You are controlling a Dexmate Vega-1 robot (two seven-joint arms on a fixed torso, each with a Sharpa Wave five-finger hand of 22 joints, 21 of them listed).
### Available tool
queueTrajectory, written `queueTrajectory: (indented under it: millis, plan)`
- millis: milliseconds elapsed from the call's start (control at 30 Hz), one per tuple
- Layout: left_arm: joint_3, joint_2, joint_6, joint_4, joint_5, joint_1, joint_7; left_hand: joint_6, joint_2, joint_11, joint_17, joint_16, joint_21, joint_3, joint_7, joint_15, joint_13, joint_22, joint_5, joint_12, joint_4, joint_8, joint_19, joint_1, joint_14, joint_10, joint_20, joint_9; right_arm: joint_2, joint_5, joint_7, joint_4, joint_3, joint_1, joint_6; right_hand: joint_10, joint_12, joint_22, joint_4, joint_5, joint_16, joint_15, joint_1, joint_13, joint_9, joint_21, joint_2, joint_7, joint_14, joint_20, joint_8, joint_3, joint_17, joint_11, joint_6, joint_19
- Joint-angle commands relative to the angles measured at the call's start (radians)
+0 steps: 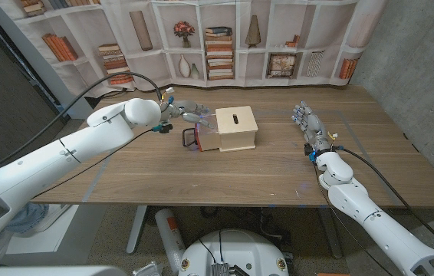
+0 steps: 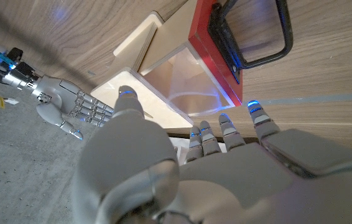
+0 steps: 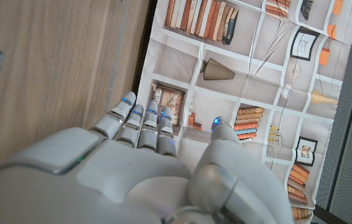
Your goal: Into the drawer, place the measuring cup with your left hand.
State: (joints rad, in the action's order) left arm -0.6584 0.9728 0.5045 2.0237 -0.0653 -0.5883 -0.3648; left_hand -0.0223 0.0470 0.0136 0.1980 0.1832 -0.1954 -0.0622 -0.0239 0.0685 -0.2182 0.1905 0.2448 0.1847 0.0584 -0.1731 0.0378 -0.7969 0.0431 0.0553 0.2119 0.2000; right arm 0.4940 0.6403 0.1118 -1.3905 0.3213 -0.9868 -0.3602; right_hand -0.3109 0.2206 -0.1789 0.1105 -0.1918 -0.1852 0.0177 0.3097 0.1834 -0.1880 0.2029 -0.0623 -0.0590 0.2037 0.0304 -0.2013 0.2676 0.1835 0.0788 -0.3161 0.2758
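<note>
1. Hovering over the open drawer (image 1: 202,138), my left hand (image 1: 177,112) has its fingers (image 2: 222,121) stretched out and the thumb set apart. I see nothing clamped between them, so I judge it empty.
2. A clear, curved shape low inside the drawer, plainest in the left wrist view, looks to me like the measuring cup (image 2: 188,98). It is see-through, so I cannot tell its exact outline, or whether a fingertip touches it.
3. To finish well, I would lift straight up and keep the fingers spread, so nothing catches the cup's rim and tips it back out.
4. I would also stay off the drawer's red front (image 2: 216,59) and its black handle (image 2: 250,31). They sit just beside my fingertips, and a nudge there could shift the light wooden box (image 1: 237,127) that the drawer slides from.
5. My right hand (image 1: 307,123) waits well apart on the far side of the box, fingers open and holding nothing.
6. The wooden table (image 1: 202,180) is smooth and flat, so the box could slide if pushed.
7. Behind it hangs a printed bookshelf backdrop (image 1: 217,38), and a grey wall (image 1: 416,61) closes the room on my right.
</note>
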Motion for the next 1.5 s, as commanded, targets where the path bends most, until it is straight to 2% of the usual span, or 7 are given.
queueTrajectory:
  millis: [33, 1100, 1500]
  plan:
    - [-0.014, -0.003, 0.018, 0.002, -0.011, 0.017, -0.017, 0.025, 0.009, -0.012, 0.001, 0.000, 0.001, 0.014, -0.004, 0.007, -0.002, 0.002, 0.012, -0.002, -0.006, -0.004, -0.013, 0.019, -0.020, -0.027, 0.005, 0.000, 0.001, 0.000, 0.001, -0.002, 0.000, -0.001, 0.001, -0.008, -0.005, -0.006, 0.004, -0.001, -0.002, 0.000, 0.011, 0.004, -0.004, 0.000, 0.001, -0.001, 0.009, -0.001, 0.004, 0.004, 0.002, -0.001, -0.005, 0.007]
    - [0.014, 0.014, 0.048, 0.044, 0.014, 0.004, 0.008, -0.004, 0.018, -0.015, 0.002, 0.007, -0.003, 0.034, -0.006, 0.011, 0.001, 0.002, 0.027, 0.016, -0.018, -0.027, -0.022, 0.045, -0.028, -0.019, 0.004, -0.001, -0.001, 0.006, -0.007, 0.005, -0.006, -0.004, -0.012, -0.009, -0.005, -0.006, 0.005, -0.001, -0.002, 0.001, 0.011, 0.005, -0.004, 0.000, 0.000, -0.003, 0.010, -0.001, 0.004, 0.004, 0.002, -0.002, -0.005, 0.007]
    - [0.080, 0.030, 0.000, 0.053, 0.071, -0.045, 0.071, -0.026, 0.005, -0.006, 0.002, 0.013, -0.007, 0.035, -0.006, -0.016, 0.002, 0.003, 0.037, 0.029, -0.024, -0.036, -0.020, 0.050, -0.019, 0.007, 0.003, -0.001, -0.002, 0.007, -0.006, 0.007, -0.006, -0.004, -0.013, -0.009, -0.005, -0.006, 0.005, -0.001, -0.002, 0.001, 0.011, 0.005, -0.004, 0.000, 0.000, -0.001, 0.010, -0.001, 0.004, 0.003, 0.002, 0.000, -0.005, 0.007]
